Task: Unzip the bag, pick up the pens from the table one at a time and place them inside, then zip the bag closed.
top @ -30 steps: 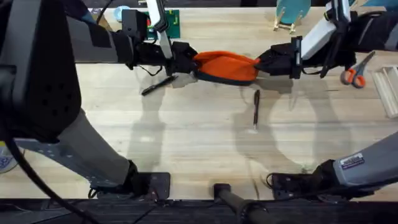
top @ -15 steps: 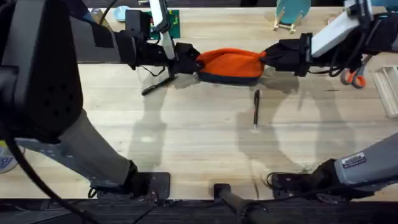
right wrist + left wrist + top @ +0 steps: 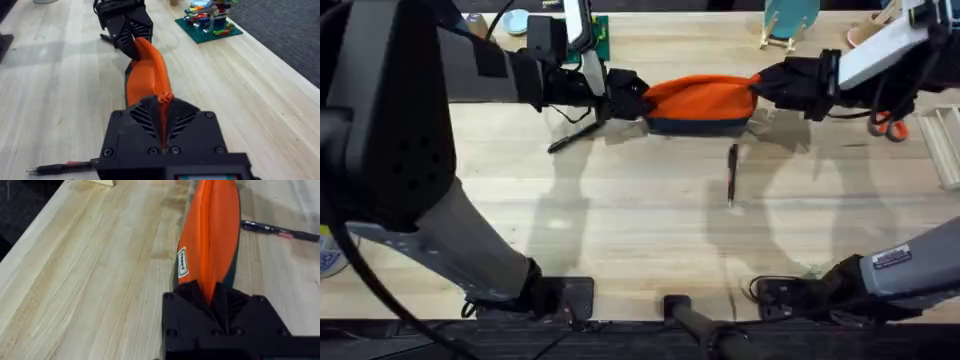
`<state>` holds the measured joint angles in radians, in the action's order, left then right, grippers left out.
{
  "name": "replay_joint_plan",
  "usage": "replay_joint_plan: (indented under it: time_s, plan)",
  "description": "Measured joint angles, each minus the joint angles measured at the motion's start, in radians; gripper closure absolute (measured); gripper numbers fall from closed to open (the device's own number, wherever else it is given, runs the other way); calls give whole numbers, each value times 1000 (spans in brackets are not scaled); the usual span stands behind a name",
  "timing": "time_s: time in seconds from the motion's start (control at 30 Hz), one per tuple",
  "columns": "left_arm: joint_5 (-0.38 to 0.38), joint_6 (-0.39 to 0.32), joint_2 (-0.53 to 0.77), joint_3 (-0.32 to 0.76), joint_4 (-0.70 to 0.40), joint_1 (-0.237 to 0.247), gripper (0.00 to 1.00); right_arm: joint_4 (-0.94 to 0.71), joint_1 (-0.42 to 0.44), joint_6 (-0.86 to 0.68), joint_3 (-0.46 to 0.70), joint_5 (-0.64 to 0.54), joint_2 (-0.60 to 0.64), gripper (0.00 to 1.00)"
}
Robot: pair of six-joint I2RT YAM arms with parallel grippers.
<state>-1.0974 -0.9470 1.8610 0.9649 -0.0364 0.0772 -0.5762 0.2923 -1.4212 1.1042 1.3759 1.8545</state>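
Note:
The orange bag (image 3: 700, 98) with its navy bottom strip hangs stretched between both grippers at the far middle of the table (image 3: 620, 230). My left gripper (image 3: 632, 96) is shut on its left end, and the left wrist view has the fabric (image 3: 212, 235) pinched in that gripper (image 3: 212, 294). My right gripper (image 3: 762, 88) is shut on the right end, where an orange tab sits in the gripper (image 3: 163, 107) in front of the bag (image 3: 147, 75). One black pen (image 3: 731, 175) lies in front of the bag. Another pen (image 3: 574, 137) lies angled under the left arm.
Orange-handled scissors (image 3: 888, 124) lie at the far right beside a pale slatted object (image 3: 945, 140). A green brick plate with a small model (image 3: 210, 17) stands at the back left, and a teal stand (image 3: 790, 20) at the back. The table's near half has free room.
My right gripper has pulled to the right and slightly back, and the bag has gone from sagging to stretched longer. The left gripper shifted a little right. The pens have not moved.

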Motion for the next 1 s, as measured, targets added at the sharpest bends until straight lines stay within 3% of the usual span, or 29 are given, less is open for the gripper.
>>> replay_joint_plan:
  time_s: [0.8, 1.0]
  plan:
    - [-20, 0, 0, 5, 3, 10, 957, -4, 62, 0, 0, 10, 0, 969]
    - [37, -1, 2, 5, -1, -23, 958, 8, 140, 0, 5, 32, -1, 971]
